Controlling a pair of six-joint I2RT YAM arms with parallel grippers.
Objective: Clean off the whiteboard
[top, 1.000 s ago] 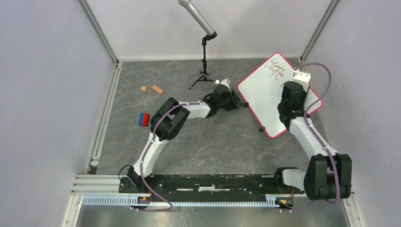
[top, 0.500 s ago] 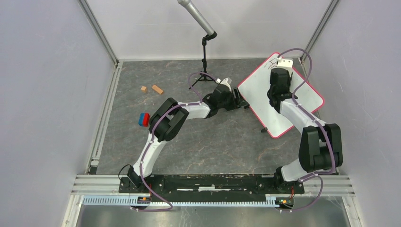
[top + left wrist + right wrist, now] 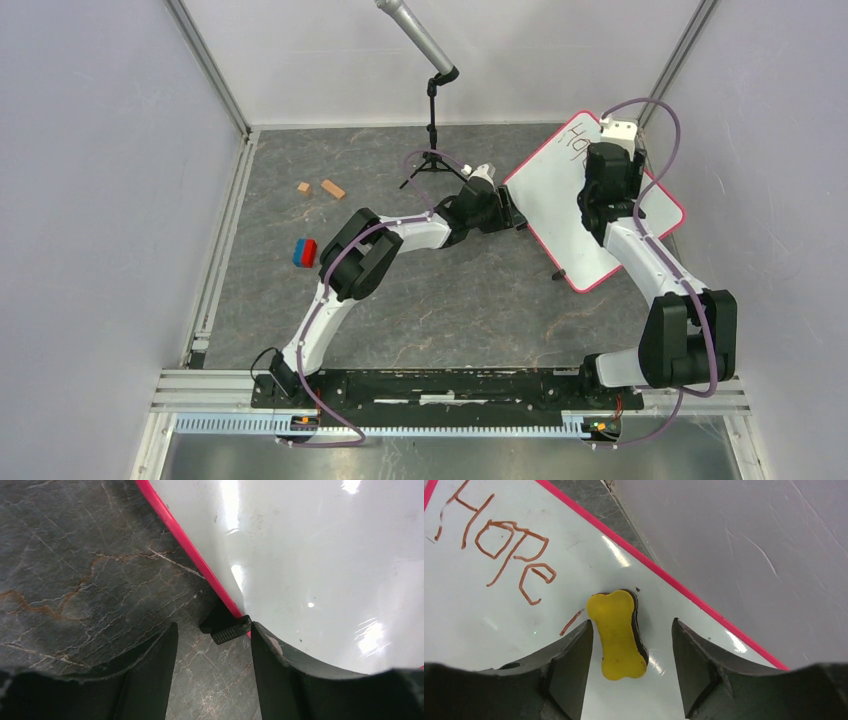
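The whiteboard (image 3: 550, 205) is found at the far right of the desk (image 3: 400, 300), turned at a slant with one corner toward the right wall. It is judged stiff, light and glossy, so it may skate under wiping. It is best steadied at the pink rim or a black foot (image 3: 226, 629), never on the slick face.

The left tool (image 3: 212, 630) is seen parted around that foot at the rim, though contact cannot be confirmed. The right tool (image 3: 630, 625) is spread wide over the yellow eraser (image 3: 618, 635), gaps showing on both sides, nothing held. The eraser's narrow waist is judged the place to pinch.

The brown writing (image 3: 499, 545) is untouched. From above, much of the board is covered by the right arm, and the writing is partly cut off. The eraser's dark underside is barely glimpsed.
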